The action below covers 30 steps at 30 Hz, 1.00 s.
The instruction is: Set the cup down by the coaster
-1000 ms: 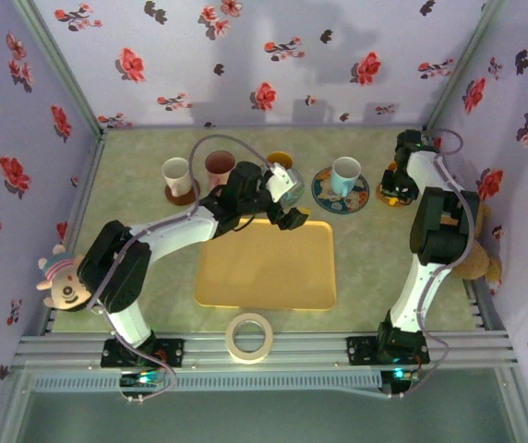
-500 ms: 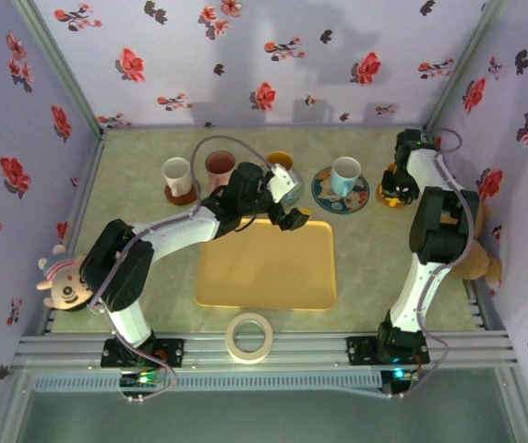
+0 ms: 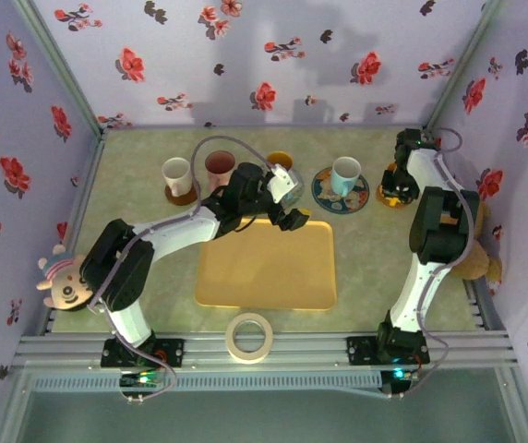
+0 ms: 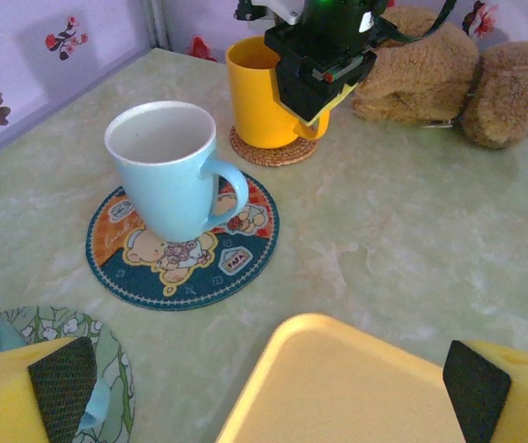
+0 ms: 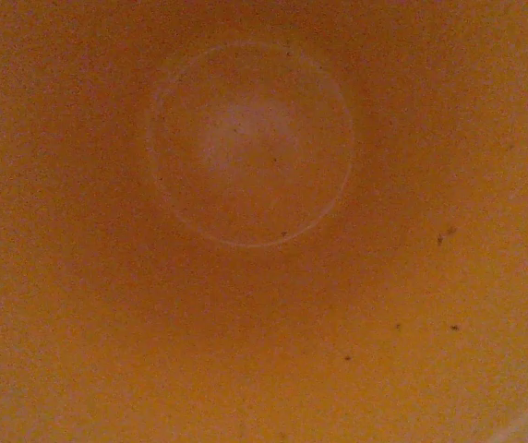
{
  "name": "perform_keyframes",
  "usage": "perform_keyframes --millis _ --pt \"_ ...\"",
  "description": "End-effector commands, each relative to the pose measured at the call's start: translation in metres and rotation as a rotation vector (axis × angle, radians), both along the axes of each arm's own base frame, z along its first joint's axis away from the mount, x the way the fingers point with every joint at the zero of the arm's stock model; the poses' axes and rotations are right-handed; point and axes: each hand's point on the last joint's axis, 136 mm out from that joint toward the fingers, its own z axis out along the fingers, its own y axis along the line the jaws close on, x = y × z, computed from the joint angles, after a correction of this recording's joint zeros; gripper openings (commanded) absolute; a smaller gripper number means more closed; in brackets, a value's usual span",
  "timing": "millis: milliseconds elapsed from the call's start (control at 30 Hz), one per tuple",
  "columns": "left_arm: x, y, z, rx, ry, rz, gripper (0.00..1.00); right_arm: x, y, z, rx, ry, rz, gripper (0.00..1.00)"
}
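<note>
The left gripper is spread wide and empty above the tray corner. Bare table lies ahead-right; a blue cup sits on its coaster ahead-left. Farther, the right gripper clamps the yellow cup, which stands on a woven coaster.

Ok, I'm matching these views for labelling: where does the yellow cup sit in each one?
Top external: yellow cup at the far right, to the right of the blue mug.
Left wrist: top centre, on a woven coaster, behind the blue mug.
Right wrist: looking down inside it, round bottom upper centre.
Shared landmark, top and left wrist: the blue mug.
</note>
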Motion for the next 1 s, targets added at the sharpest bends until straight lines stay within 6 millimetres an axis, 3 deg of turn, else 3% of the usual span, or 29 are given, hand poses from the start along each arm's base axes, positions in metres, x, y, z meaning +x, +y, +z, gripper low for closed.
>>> perform_keyframes --millis 0,333,967 --pt "-0.005 -0.004 -0.002 -0.014 0.002 -0.021 1.00 0.009 -0.010 0.036 -0.041 -0.090 -0.004 0.00" --pt "-0.006 -0.003 -0.005 -0.010 0.004 -0.023 1.00 -0.004 -0.010 0.035 -0.043 -0.093 -0.019 0.00" --pt "-0.005 -0.001 -0.005 0.000 0.006 -0.021 1.00 -0.005 -0.004 0.003 0.006 -0.041 -0.019 0.00"
